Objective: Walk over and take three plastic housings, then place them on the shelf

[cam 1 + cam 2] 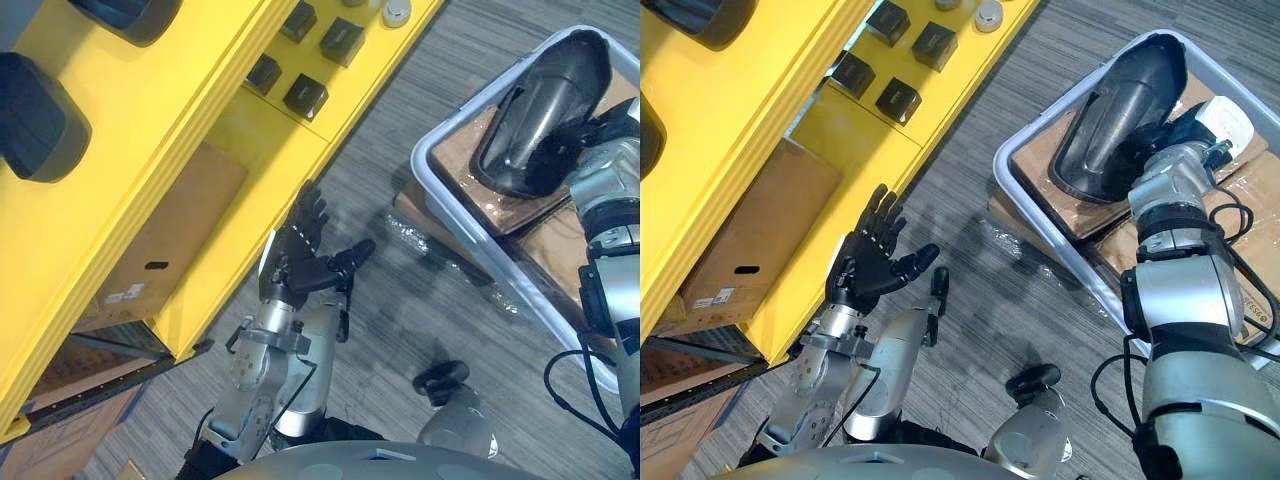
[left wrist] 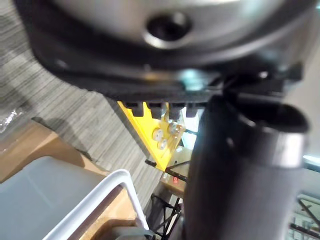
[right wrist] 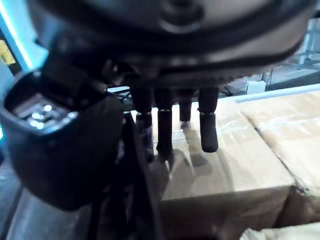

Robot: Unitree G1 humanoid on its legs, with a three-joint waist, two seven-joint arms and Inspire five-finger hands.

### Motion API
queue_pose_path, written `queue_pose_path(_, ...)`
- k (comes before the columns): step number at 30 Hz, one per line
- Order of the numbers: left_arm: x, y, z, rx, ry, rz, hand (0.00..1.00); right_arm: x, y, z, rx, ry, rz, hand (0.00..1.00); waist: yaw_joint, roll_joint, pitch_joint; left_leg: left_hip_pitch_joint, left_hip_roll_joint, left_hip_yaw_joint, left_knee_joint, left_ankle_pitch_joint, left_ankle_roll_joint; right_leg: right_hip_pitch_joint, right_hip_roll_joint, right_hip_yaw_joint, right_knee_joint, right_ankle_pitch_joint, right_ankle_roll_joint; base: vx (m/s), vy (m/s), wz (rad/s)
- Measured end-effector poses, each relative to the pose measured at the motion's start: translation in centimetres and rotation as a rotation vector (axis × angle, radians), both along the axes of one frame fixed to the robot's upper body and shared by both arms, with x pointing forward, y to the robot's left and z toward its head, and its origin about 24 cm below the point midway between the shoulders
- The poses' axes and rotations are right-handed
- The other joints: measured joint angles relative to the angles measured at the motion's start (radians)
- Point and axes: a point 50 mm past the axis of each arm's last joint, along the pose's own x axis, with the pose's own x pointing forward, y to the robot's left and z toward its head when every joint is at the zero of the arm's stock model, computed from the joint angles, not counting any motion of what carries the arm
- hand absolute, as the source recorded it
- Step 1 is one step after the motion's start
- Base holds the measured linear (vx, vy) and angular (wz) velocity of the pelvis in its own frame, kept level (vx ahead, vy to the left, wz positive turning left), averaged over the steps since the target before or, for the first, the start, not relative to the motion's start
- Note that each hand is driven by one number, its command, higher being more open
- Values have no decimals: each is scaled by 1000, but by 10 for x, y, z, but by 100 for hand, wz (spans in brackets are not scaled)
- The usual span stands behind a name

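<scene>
The black housing lies on cardboard in the white bin; the right hand is at the housing's near rim, not yet clenched; the left hand hangs released over the floor beside the yellow shelf. A pinch on the thin rim alone could let the housing swing, slip, or catch the bin wall when lifted; the right wrist view shows the fingers straight above the cardboard, which the head views hide behind the wrist.

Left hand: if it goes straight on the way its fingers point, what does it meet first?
Probably the yellow shelf: the open left hand aims its fingers at the lower tier's front edge. Depth is unclear; it could pass above that edge toward the dark blocks.
</scene>
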Motion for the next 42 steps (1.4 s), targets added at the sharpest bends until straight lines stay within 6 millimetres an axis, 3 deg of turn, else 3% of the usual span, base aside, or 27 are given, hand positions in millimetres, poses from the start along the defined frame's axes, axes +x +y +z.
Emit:
queue_pose_path(7, -4, 11, 2, -66, 15, 41, 100, -2, -2, -10, 12, 29, 16, 0, -9, -1, 0, 55, -14, 1, -67, 37, 0, 22, -11, -3, 12, -3, -5, -6, -13, 3)
queue_pose_path(13, -6, 31, 15, -115, -40, 88, 100, -3, -2, -26, 42, -56, 96, 0, -29, -14, 5, 111, -17, 10, -151, 83, -3, 36, -9, 3, 11, -4, -6, -30, -26, -3)
queue_pose_path(15, -6, 34, 17, -104, -64, 82, 100, -3, 4, -34, 34, -74, 146, 0, -30, -39, 15, 139, -13, 21, -186, 100, -5, 39, -3, 17, 6, -1, -2, -20, -54, -12)
queue_pose_path(17, -9, 40, 18, -99, -73, 91, 100, 0, 18, -48, 36, -74, 208, 0, -55, -72, 20, 164, -13, 21, -208, 109, -7, 60, 5, 15, -8, 6, 6, 4, -59, -7)
queue_pose_path(19, -13, 43, 23, -90, -107, 76, 100, -4, 35, -75, 49, -59, 272, 0, -67, -115, 15, 198, -11, 39, -223, 108, -7, 81, 13, 29, -31, 16, 13, 39, -66, -16)
queue_pose_path(20, -12, 43, 25, -87, -116, 67, 100, -5, 38, -78, 49, -60, 282, 0, -69, -118, 16, 207, -10, 44, -229, 108, -7, 87, 16, 32, -39, 21, 14, 21, -47, -19)
queue_pose_path(23, -6, 40, 32, -69, -138, 32, 100, -6, 55, -76, 33, -119, 355, 0, -103, -123, 14, 252, -7, 78, -271, 109, -8, 103, 32, 63, -83, 46, 26, -15, -11, -26)
queue_pose_path(28, 12, 29, 34, 3, -64, -67, 100, -4, 74, -60, -86, -170, 439, 0, -121, -153, -19, 301, 6, 133, -295, 111, -8, 113, 57, 113, -133, 74, 31, 3, -33, -34)
queue_pose_path(30, 22, 25, 23, 12, 40, -114, 100, -5, 85, -63, -130, -168, 483, 0, -141, -182, -54, 328, 9, 149, -295, 109, -10, 139, 68, 125, -161, 81, 35, 53, -81, -18)
queue_pose_path(35, 41, 17, -13, -23, 325, -195, 100, -5, 104, -75, -151, -150, 573, 0, -145, -209, -124, 381, 49, 200, -298, 92, -33, 180, 124, 170, -240, 110, 23, 16, -83, -33)
queue_pose_path(38, 48, 16, -43, -60, 536, -207, 100, -6, 127, -85, -184, -140, 682, 0, -171, -224, -173, 386, 80, 223, -302, 83, -50, 179, 163, 193, -278, 119, 12, -28, -95, -31)
queue_pose_path(42, 63, 10, -50, -144, 633, -228, 100, -10, 142, -89, -270, -131, 784, 0, -195, -229, -179, 391, 109, 245, -302, 88, -61, 174, 196, 217, -306, 137, -7, -30, -51, -21)
